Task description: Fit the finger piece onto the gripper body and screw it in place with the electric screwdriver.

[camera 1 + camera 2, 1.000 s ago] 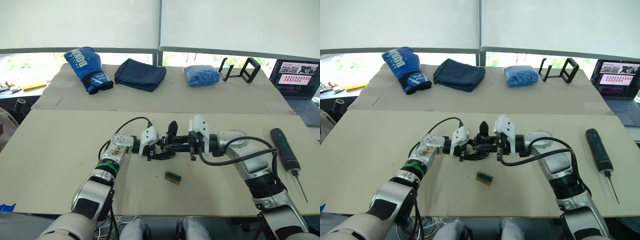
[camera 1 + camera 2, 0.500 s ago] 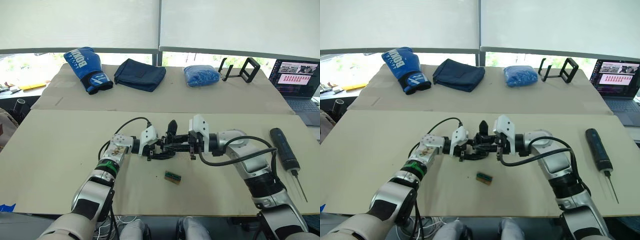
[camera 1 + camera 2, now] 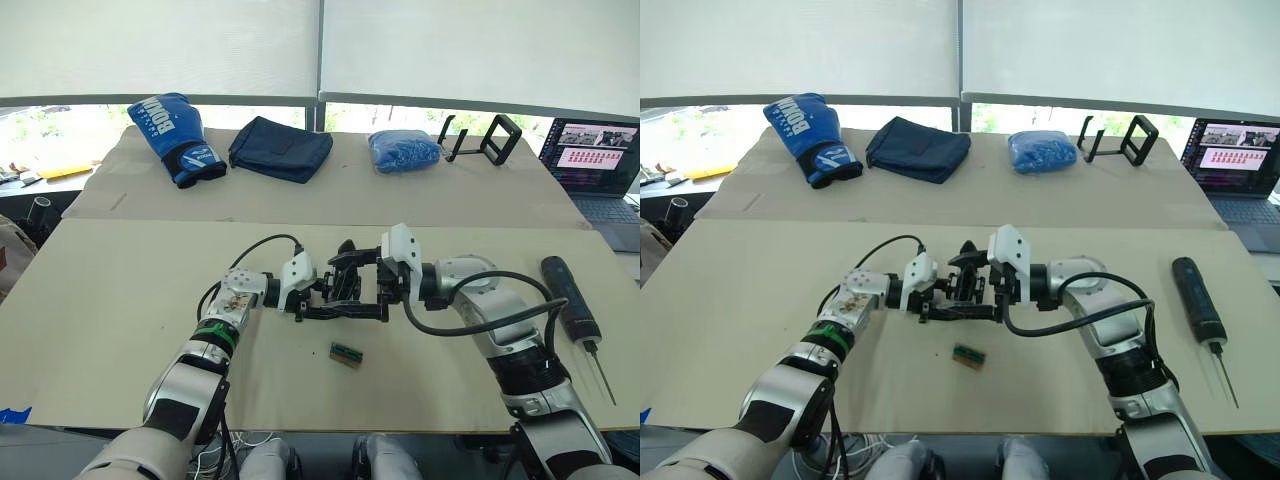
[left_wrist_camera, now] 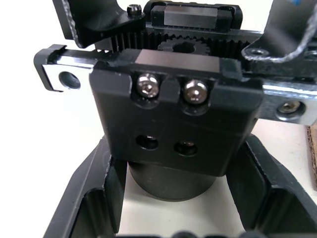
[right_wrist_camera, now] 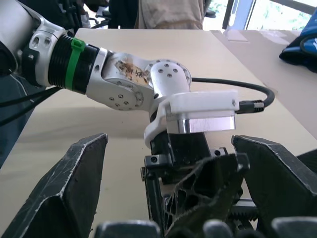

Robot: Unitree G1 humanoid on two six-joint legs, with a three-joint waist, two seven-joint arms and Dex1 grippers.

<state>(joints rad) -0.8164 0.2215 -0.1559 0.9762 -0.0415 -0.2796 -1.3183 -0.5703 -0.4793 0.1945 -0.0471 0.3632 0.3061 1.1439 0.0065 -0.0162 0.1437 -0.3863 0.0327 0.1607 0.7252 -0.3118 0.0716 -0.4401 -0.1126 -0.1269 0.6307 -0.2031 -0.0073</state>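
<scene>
While both arms meet over the table (image 3: 120, 300), the gripper body (image 3: 338, 292) sits between left gripper (image 3: 318, 298) and right gripper (image 3: 366, 290); the electric screwdriver (image 3: 566, 292) lies well apart (untouched). In the left wrist view, that gripper clamps the body. In the right wrist view, the jaws stand spread. Risk: with only one clamp, the body may drop or twist.

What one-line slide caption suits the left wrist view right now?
Left gripper's black fingers flank the black gripper body, its drum base between them, two silver screw heads facing the camera.
</scene>
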